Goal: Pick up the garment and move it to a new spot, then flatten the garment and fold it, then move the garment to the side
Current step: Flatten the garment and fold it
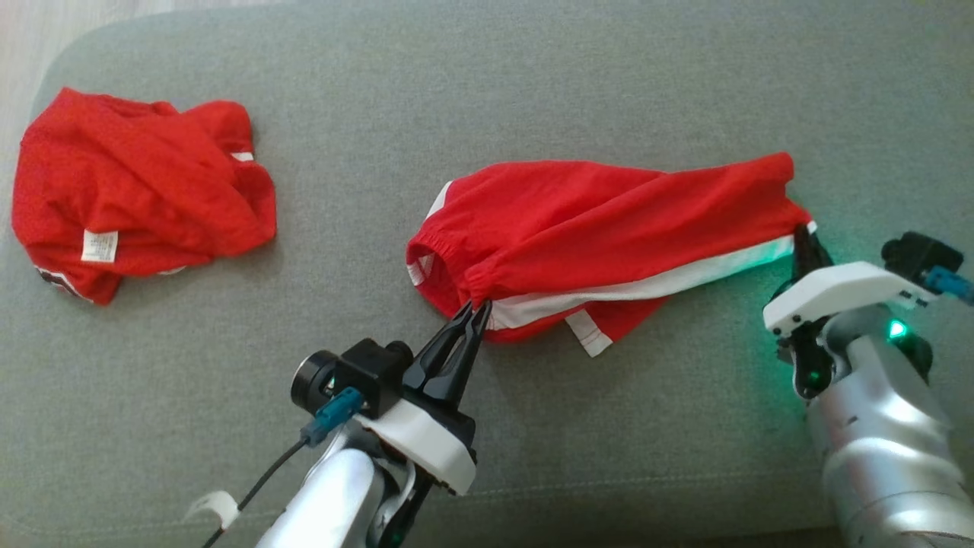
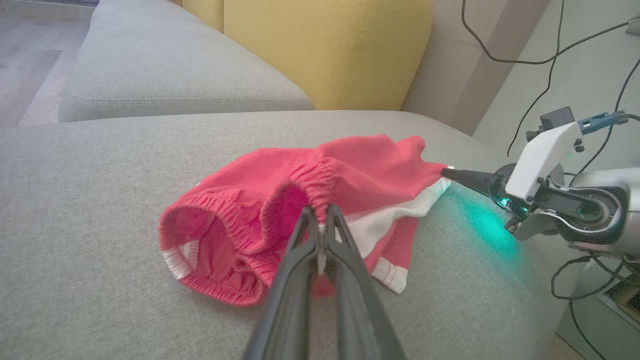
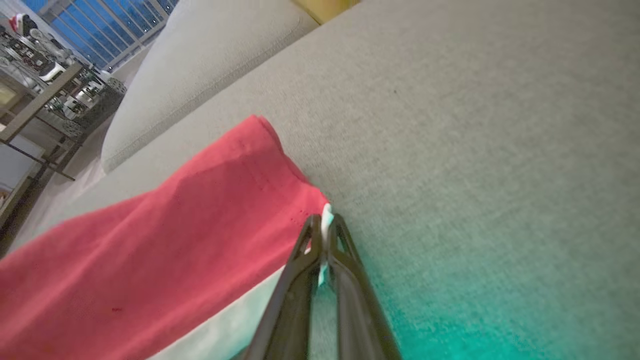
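A red garment (image 1: 601,221) with a white side stripe, a pair of shorts, lies stretched across the grey sofa cushion (image 1: 487,84). My left gripper (image 1: 479,307) is shut on its gathered elastic waistband, seen close up in the left wrist view (image 2: 321,214). My right gripper (image 1: 800,230) is shut on the white-trimmed hem corner at the garment's far right end (image 3: 324,220). The garment (image 2: 350,175) sags between the two grips, its waist opening facing the left wrist camera. The right gripper (image 2: 446,173) also shows there, pinching the hem.
A second red garment (image 1: 137,198) with a white label lies crumpled at the cushion's left end. A yellow back cushion (image 2: 325,50) and another grey seat (image 2: 165,65) stand beyond. Cables (image 2: 540,50) hang at the right. The cushion's front edge runs near my arms.
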Tool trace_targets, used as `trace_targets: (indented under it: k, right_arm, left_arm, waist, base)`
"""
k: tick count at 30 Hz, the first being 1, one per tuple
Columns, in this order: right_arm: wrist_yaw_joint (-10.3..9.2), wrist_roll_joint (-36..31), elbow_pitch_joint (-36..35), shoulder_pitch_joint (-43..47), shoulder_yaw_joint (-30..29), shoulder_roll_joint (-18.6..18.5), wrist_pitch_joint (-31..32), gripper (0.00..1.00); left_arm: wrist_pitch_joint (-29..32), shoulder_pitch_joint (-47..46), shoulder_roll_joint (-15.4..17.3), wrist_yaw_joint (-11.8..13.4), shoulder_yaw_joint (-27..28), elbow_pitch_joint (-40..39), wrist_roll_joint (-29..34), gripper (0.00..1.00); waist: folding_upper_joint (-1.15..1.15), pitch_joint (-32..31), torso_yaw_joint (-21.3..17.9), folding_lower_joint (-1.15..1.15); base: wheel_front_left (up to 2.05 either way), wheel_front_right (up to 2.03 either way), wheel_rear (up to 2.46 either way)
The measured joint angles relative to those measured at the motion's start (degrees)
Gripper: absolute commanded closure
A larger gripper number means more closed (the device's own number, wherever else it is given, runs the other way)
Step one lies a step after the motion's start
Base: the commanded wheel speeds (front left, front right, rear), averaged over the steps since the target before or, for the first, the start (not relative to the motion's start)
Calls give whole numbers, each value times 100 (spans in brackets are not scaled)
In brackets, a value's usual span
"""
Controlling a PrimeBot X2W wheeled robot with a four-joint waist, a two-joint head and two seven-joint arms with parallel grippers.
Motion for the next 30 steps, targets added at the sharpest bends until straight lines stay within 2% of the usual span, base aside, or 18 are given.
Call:
trace_targets:
  k: [5,8,11,16,22,24,28,30]
  right_arm:
    - [0,-14,-474,22,118,-1,0,100]
    - [0,32,-924,70,471,-2,0,100]
    - [0,207,-1534,139,818,0,0,100]
    - [0,365,-2796,143,1006,-1,263,100]
    - [0,504,-4604,145,866,-2,933,100]
    - [0,716,-5130,165,677,-2,1240,100]
    - [0,1351,-5650,545,274,-3,1870,100]
    - [0,1525,-5723,715,226,0,2006,100]
  left_arm:
    - [0,0,-1,52,23,-120,-13,100]
    - [0,0,-2,52,87,-255,-79,100]
    - [0,-24,20,38,214,-423,-222,100]
    - [167,-328,63,-7,416,-836,-564,100]
    - [750,-981,57,2,904,-1541,-1241,100]
    - [955,-1138,52,85,1089,-1804,-1446,100]
    - [1274,-1239,33,385,1408,-2297,-1840,100]
    - [1368,-1228,34,453,1444,-2405,-1886,100]
  waist:
    - [0,-125,-28,0]
    - [0,-242,-51,-1]
    - [0,-394,-91,0]
    - [0,-733,-179,-1]
    - [0,-1144,-266,-1]
    - [0,-1229,-294,-1]
    - [0,-1261,-327,-1]
    - [0,-1239,-329,-1]
  base:
    - [0,0,0]
    - [0,0,0]
    - [0,0,0]
    - [0,0,0]
    - [0,0,0]
    - [0,0,0]
    - [0,0,0]
    - [0,0,0]
